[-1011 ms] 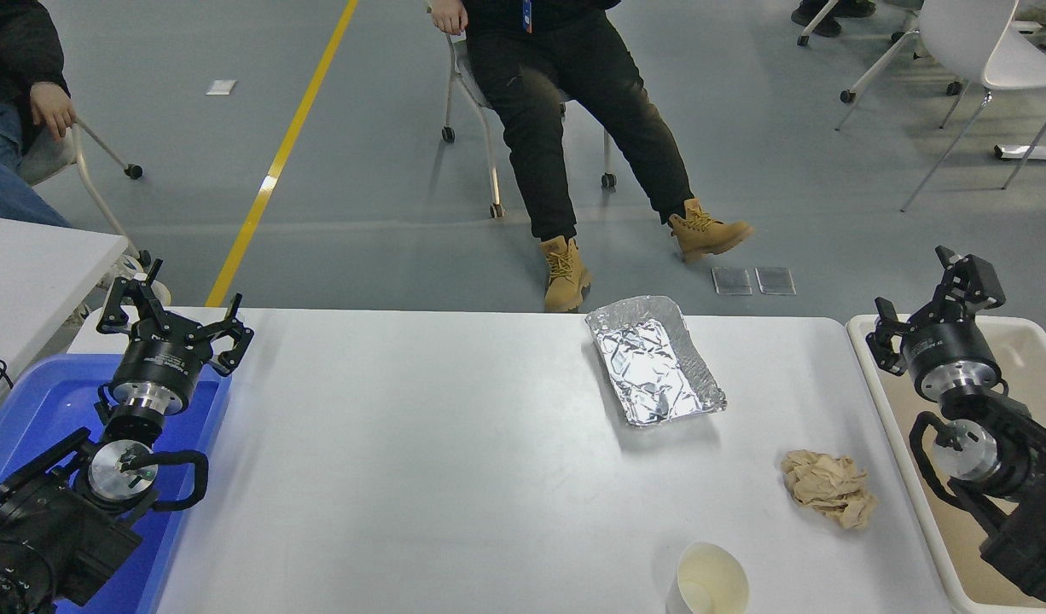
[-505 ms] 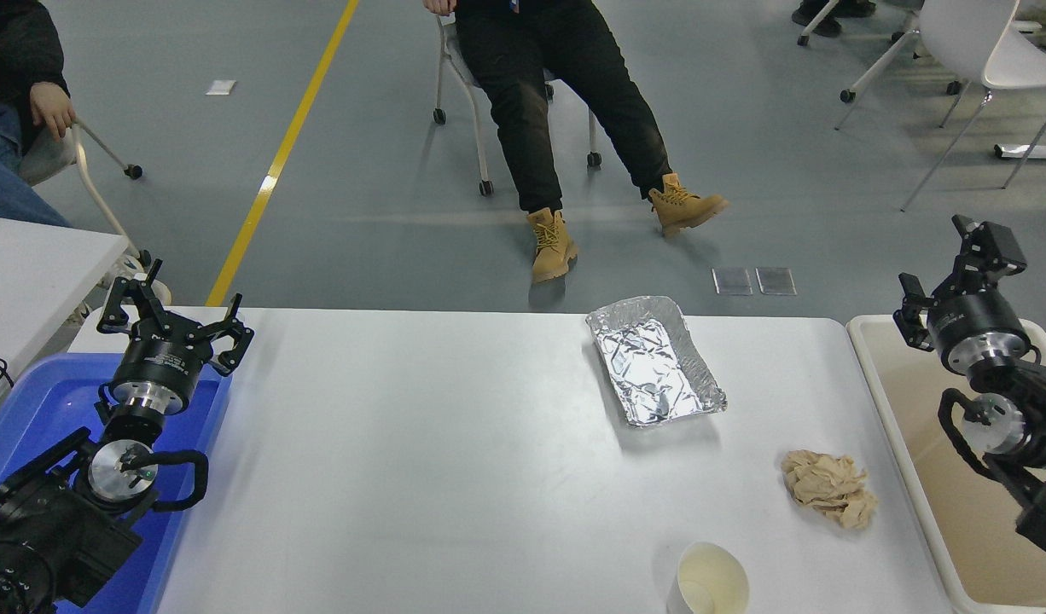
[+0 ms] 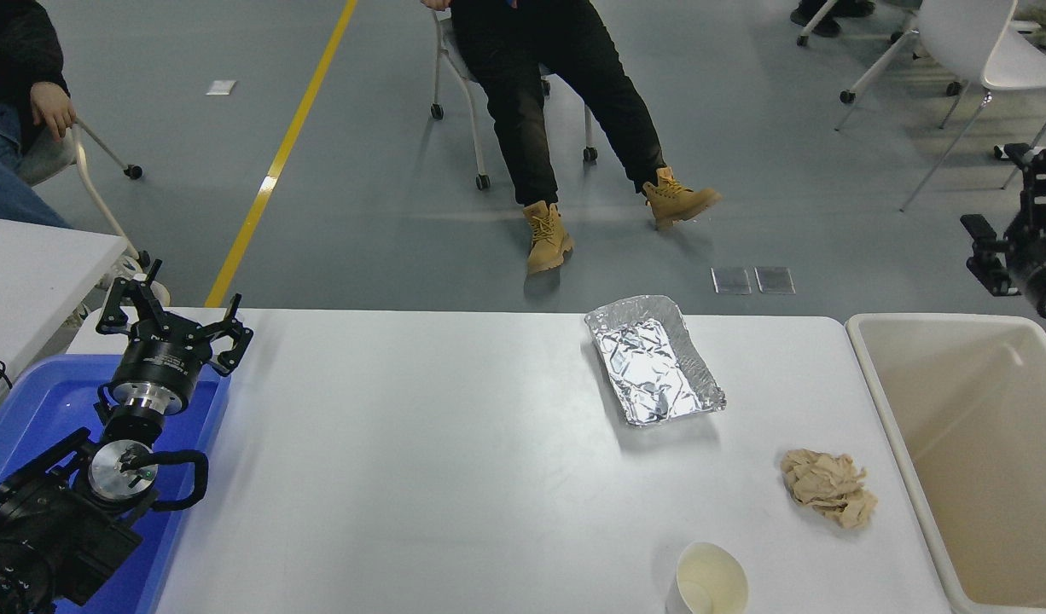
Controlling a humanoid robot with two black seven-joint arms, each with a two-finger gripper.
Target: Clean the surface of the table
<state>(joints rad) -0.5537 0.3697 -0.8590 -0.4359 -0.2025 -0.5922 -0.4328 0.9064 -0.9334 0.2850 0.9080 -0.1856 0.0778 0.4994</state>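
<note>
R. gripper (image 3: 1001,213) at far right edge, raised beyond the beige bin (image 3: 881,401), partly cut off; fingers spread, holding nothing. L. gripper (image 3: 173,311) parked lower left over blue tray (image 3: 28,401), fingers spread, empty. Table surface (image 3: 421,460) fills centre, w/ foil tray (image 3: 655,358) near far edge, crumpled brown paper (image 3: 828,486) toward right, paper cup (image 3: 711,580) at near edge. Seated person (image 3: 566,94) beyond table.
</note>
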